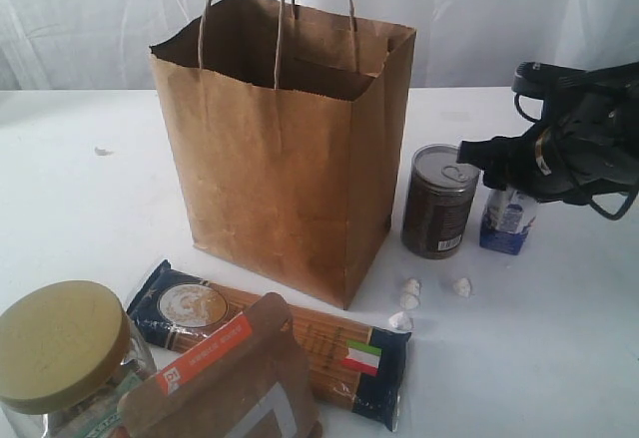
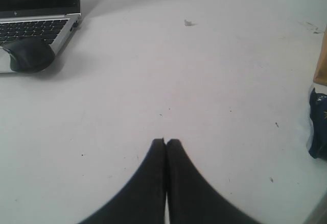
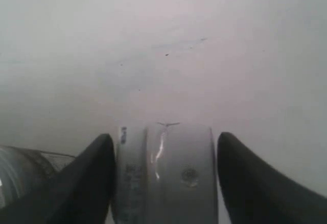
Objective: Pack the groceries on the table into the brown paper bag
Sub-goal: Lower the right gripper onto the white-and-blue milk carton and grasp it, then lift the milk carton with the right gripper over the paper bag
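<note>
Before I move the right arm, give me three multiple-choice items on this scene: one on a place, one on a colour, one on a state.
1. The can stands:
A. on the table, between the brown paper bag and the carton
B. inside the bag
C. on top of the spaghetti pack

2. The lid of the glass jar is:
A. red
B. blue
C. gold

3. The left gripper is:
A. open around the jar
B. shut and empty over bare table
C. clamped on the pouch

Answers:
1. A, since the can is upright on the white surface with the bag on one side and the carton on the other.
2. C, as the broad round lid shows a dull gold.
3. B, because the left wrist view shows its fingertips pressed together with nothing between them.
</note>
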Tool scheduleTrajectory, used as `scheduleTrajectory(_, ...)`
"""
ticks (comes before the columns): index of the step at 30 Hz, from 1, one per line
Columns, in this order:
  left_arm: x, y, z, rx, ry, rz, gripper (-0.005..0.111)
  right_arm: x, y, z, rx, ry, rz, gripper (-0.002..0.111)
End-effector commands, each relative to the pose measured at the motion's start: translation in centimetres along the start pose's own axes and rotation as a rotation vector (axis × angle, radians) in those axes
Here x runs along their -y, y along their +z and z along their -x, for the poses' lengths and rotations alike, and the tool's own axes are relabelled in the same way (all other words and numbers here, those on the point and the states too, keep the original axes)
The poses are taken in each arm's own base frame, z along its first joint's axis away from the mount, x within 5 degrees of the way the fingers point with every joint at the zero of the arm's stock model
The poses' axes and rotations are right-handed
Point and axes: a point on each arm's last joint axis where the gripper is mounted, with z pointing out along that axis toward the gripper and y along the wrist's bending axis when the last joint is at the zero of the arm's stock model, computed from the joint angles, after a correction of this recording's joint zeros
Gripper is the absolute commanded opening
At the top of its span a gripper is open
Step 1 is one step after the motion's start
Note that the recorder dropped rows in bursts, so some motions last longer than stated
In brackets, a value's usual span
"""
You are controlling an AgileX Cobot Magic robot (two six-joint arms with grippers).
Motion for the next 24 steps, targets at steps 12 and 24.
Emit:
scheduleTrajectory(12,0.0,0.0,-0.1,0.006,-0.008,-0.001,0.0,1.7,-0.7,-0.3,-0.075,-0.077,-0.167,0.031)
scheduleTrajectory(24,0.0,0.0,-0.1,0.006,-0.008,-0.001,0.0,3.4,-8.5,0.7,-0.159,-0.32,-0.2,0.031)
